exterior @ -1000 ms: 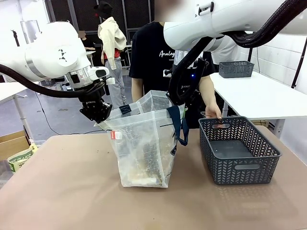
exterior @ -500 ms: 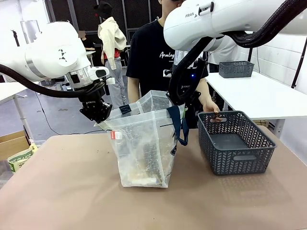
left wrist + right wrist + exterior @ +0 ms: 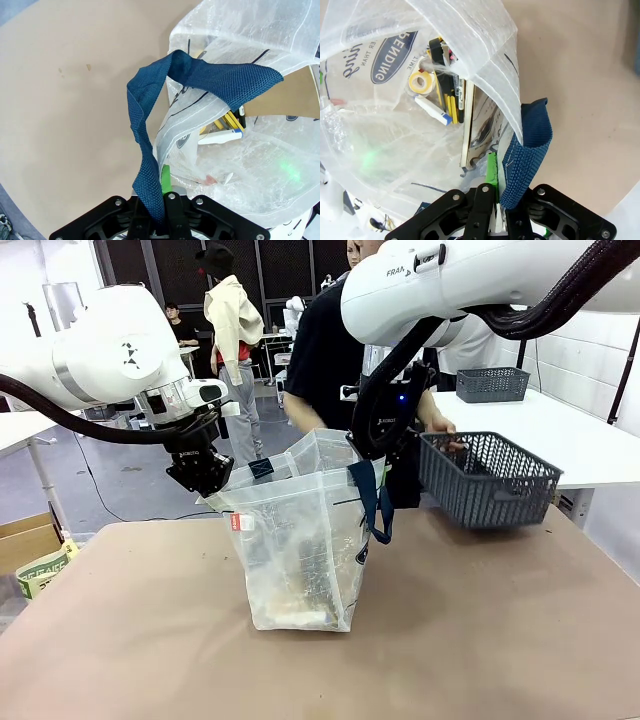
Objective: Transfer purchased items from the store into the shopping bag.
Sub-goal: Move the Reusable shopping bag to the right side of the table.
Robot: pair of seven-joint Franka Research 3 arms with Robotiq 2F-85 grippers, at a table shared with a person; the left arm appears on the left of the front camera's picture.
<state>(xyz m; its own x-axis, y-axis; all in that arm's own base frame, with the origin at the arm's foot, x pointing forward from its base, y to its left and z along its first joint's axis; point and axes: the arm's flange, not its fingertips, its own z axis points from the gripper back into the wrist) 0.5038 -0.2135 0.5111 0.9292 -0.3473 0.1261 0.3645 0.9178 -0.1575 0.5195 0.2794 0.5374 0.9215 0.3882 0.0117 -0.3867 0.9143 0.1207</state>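
Lifted off the table since a second ago, one dark grey lattice basket now hangs tilted from a person's hand. One crinkly translucent shopping bag stands mid-table with the purchased items inside: slim sticks and a yellow tape roll. It has two woven navy straps; the left gripper is clamped tight on one, the right gripper on the other

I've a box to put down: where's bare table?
Table bare left of the shopping bag, in front of it, and right of it below the held-up basket. Crowded at the bag's mouth: left gripper and right gripper clamp its handles.
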